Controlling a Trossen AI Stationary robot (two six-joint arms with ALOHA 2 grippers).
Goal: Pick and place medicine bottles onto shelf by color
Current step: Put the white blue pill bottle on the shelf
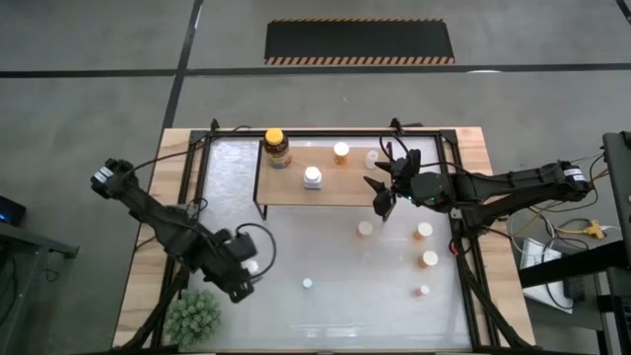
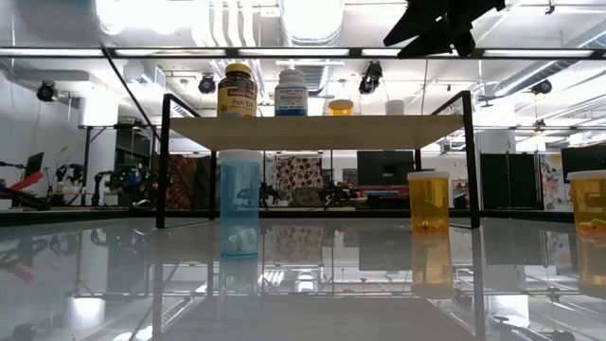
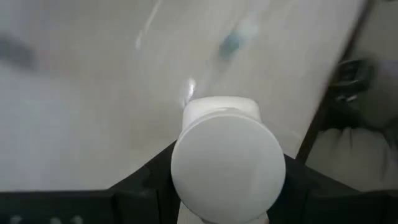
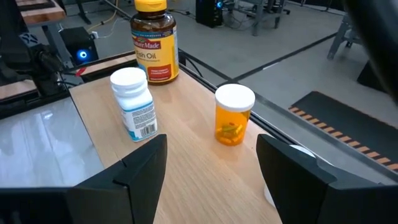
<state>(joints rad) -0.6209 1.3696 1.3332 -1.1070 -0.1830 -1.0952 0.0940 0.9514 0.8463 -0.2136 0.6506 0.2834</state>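
While the left hand (image 1: 246,268) pinches a white-capped bottle (image 3: 227,167) for sorting, the right hand (image 1: 386,187) hangs spread over the shelf (image 1: 335,187), clear of its bottles.

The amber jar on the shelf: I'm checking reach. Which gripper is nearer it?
Right. The right gripper hovers over the shelf's far end from the amber jar; the left gripper is off the shelf, near the plant.

Four bottles (image 1: 313,177) stand on the shelf (image 1: 325,192); four more (image 1: 424,231) stand on the table (image 1: 335,296) beside it.
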